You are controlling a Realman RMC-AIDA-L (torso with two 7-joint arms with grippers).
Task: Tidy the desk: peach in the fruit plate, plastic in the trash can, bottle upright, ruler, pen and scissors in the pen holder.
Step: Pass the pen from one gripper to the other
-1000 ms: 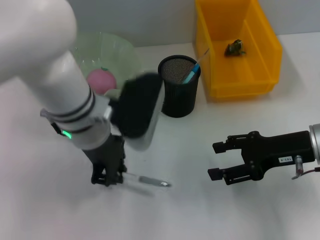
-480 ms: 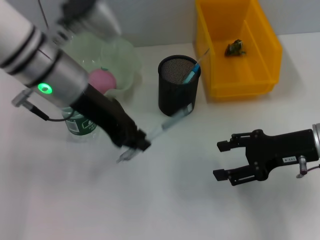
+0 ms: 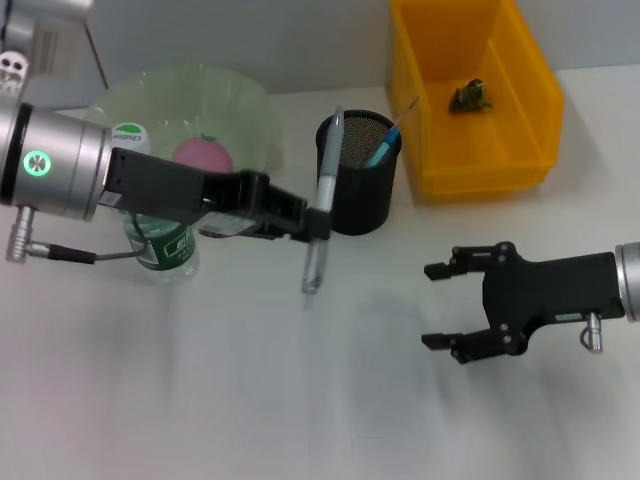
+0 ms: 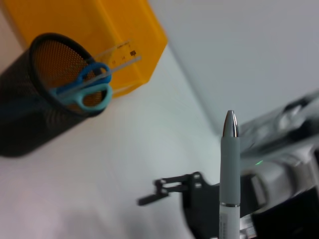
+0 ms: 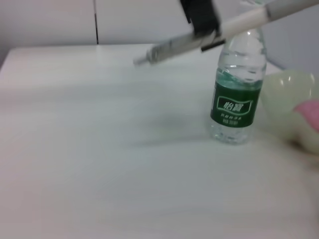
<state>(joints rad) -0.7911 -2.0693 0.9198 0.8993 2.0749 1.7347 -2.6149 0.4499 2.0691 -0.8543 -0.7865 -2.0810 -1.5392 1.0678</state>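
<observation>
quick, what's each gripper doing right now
Left gripper: closed on the pen, beside the pen holder.
Right gripper: open, holding nothing.

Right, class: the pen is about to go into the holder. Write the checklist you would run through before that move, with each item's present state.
1. Pen gripped by the left hand: ok.
2. Pen lifted clear of the table: ok.
3. Pen directly over the pen holder opening: not ok; in the head view it hangs beside the rim.
4. Room left in the holder beside the scissors and ruler: ok.
5. Right hand clear of the path, open, off to the side: ok.
6. Bottle upright, away from the holder: ok.
</observation>
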